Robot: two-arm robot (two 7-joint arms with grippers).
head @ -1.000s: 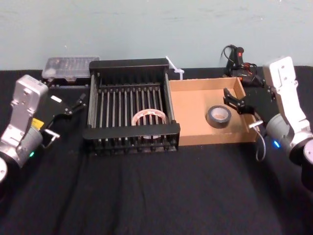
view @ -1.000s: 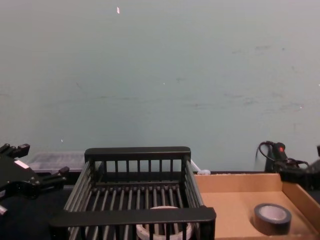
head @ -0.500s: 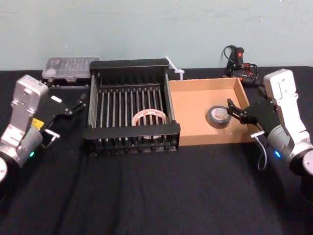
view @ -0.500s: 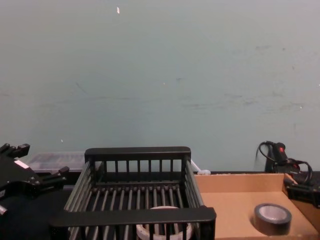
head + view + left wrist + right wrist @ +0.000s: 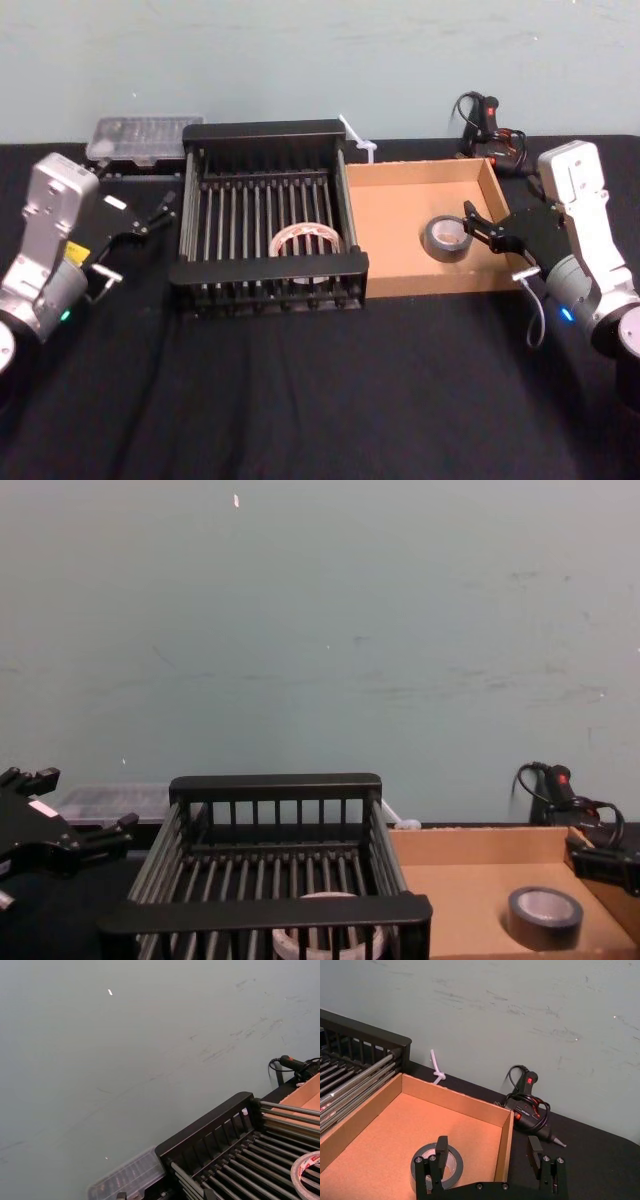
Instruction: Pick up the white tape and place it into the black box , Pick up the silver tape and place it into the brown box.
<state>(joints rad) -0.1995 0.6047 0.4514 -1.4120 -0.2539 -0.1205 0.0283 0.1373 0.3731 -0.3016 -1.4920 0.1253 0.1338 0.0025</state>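
Right tool (image 5: 488,229) slightly back; 2 tapes, 2 boxes.

Matt cardboard brown box (image 5: 395,215) beside a black box (image 5: 265,267) of metal rods between dark end frames, on a dark cloth surface (image 5: 300,400).

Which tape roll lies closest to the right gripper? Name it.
The silver tape in the brown box, beside the right gripper; the white tape lies in the black box.
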